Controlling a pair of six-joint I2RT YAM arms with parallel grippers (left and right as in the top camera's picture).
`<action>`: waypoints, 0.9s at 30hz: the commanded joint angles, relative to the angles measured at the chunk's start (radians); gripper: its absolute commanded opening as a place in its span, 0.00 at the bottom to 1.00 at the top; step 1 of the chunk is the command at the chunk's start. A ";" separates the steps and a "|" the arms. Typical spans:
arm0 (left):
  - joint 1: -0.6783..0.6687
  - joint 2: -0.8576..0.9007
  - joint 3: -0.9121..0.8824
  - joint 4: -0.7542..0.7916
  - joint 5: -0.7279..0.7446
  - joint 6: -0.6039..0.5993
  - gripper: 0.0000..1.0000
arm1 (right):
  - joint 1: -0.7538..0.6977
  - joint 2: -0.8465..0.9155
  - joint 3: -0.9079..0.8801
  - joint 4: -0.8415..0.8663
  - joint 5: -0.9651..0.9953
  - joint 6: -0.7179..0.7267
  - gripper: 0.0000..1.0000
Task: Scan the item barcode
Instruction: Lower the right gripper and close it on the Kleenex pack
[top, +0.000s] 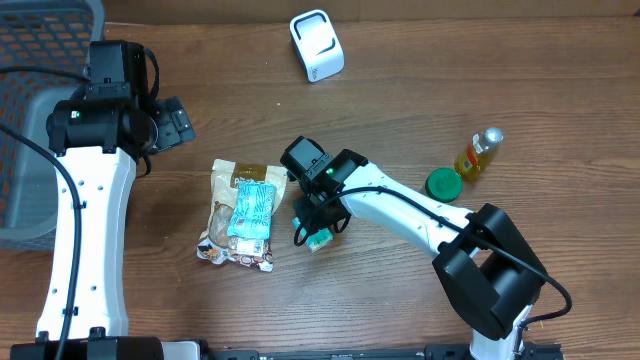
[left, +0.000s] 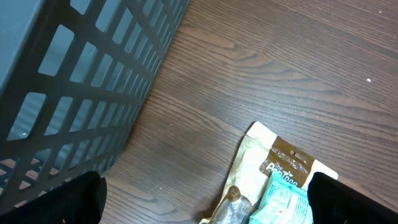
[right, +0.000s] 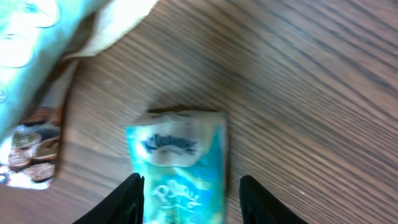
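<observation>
From overhead we see the right gripper (top: 314, 222) low over the table (top: 420, 80), near its middle. The tissue pack (top: 320, 242) sits beneath it. Only a teal corner shows at the near side, so we cannot tell its long axis here. Just left lies a snack bag (top: 225, 235) with a teal packet (top: 250, 210) on top, both lengthwise near to far. The white scanner (top: 317, 45) stands at the far edge, well apart from the pack. A bottle (top: 480, 153) and a green lid (top: 443, 183) lie to the right. The left gripper (top: 175, 125) hangs beside the basket (top: 25, 60), far left.

In the left wrist view the left gripper (left: 205, 211) has its jaws spread wide with nothing between them. The basket (left: 74, 81) wall fills the left, and the snack bag (left: 280, 165) and teal packet (left: 283, 199) lie at the bottom.

In the right wrist view the tissue pack (right: 177, 168) lies flat on the wood. Its long axis runs top to bottom of the frame, with the brand print at the top end and the lower end cut off by the frame. The right gripper (right: 191, 199) straddles it, jaws partway open. One finger (right: 132, 199) meets the pack's edge, and a strip of table shows beside the other. We see no firm grip.
</observation>
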 joint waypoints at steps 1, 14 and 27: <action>0.002 -0.005 0.009 0.003 -0.013 0.012 1.00 | -0.009 -0.010 0.000 -0.010 0.040 -0.003 0.47; 0.002 -0.005 0.009 0.003 -0.013 0.012 1.00 | -0.018 -0.009 0.000 -0.029 -0.059 -0.005 1.00; 0.002 -0.005 0.009 0.003 -0.013 0.012 0.99 | -0.043 -0.009 -0.023 -0.032 -0.061 0.000 0.30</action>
